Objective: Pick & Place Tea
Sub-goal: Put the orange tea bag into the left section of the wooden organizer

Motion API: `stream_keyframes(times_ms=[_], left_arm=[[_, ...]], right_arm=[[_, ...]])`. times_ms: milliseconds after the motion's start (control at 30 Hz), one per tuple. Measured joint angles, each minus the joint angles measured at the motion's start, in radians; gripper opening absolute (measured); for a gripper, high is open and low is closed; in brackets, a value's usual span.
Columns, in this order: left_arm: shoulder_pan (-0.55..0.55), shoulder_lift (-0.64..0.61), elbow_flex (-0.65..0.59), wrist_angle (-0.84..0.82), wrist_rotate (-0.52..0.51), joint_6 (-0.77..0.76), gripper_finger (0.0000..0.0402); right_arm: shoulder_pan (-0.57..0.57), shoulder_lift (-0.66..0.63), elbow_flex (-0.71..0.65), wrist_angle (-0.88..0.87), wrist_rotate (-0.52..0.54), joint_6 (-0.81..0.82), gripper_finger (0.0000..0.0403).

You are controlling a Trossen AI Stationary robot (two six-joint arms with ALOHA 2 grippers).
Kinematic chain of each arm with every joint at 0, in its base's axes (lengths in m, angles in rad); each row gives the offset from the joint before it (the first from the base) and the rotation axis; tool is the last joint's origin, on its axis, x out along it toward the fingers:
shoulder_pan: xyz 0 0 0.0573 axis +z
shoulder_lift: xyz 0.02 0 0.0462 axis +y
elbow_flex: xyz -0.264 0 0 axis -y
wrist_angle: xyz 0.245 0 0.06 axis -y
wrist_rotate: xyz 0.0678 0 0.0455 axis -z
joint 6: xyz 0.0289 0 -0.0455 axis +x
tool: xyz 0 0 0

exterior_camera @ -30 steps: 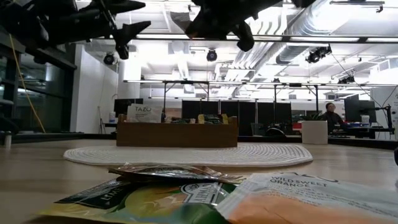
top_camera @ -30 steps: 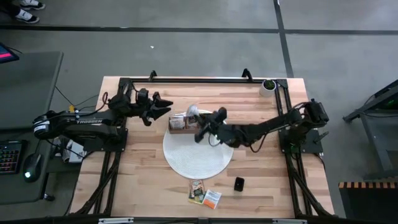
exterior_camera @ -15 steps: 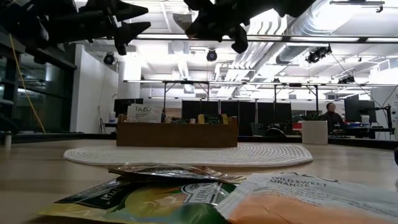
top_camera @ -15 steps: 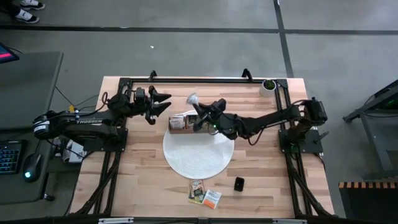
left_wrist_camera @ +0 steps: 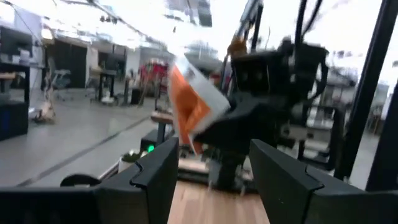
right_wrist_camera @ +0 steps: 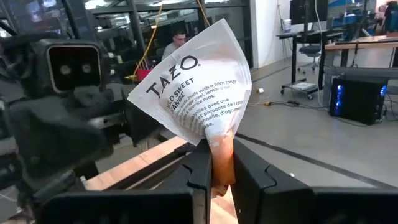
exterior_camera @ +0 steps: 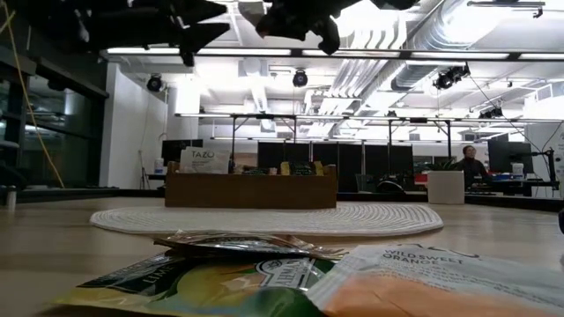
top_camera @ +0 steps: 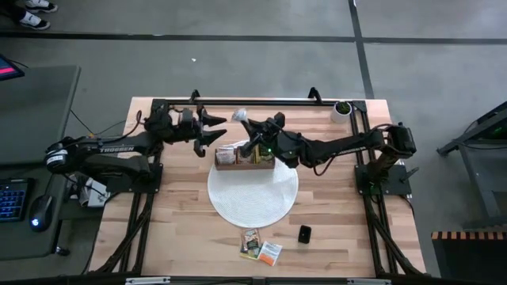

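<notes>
My right gripper [top_camera: 252, 133] is shut on a white and orange tea packet [top_camera: 240, 115], raised above the far side of the wooden box [top_camera: 244, 155]. The packet's printed white face [right_wrist_camera: 196, 87] shows in the middle of the right wrist view. My left gripper [top_camera: 219, 123] stands open just left of the packet and faces it. In the left wrist view the packet [left_wrist_camera: 191, 104] shows beyond that gripper's two spread fingers. The box rests by its base on the far edge of the round white mat [top_camera: 252, 194]. More tea packets [top_camera: 261, 249] lie flat near the table's front edge. My right gripper pinches the packet's orange end [right_wrist_camera: 222, 152] between its two fingers. The fingers come about level from the table's right. The packet is lifted clear of box and table, and its white part fans out beyond the fingertips toward my left gripper.
A small black object [top_camera: 305, 233] lies on the wood right of the loose packets. A white cup with a plant [top_camera: 342, 108] stands at the far right corner. A black frame rail [top_camera: 253, 101] runs along the far edge. A person sits far off in the room [exterior_camera: 467, 165].
My right gripper has risen and gone toward the table's far edge, carrying the packet from over the box to beyond its far side. My left gripper has lifted a little, rolled about its own line, and stayed open.
</notes>
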Motion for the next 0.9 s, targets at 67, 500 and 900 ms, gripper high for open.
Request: stream_keyframes(times_ms=[67,500,900], left_arm=[[0.000,0.015,0.044,-0.081,0.007,0.040,0.0193],[0.000,0.099,0.167,-0.171,0.007,0.119,0.0193],[0.000,0.168,0.271,-0.170,-0.025,0.119,0.0193]], right_arm=[[-0.008,0.000,0.004,-0.004,0.006,-0.003,0.0030],[-0.024,0.000,0.004,-0.013,-0.002,-0.006,0.0030],[-0.023,0.000,0.004,-0.048,-0.010,-0.006,0.0030]])
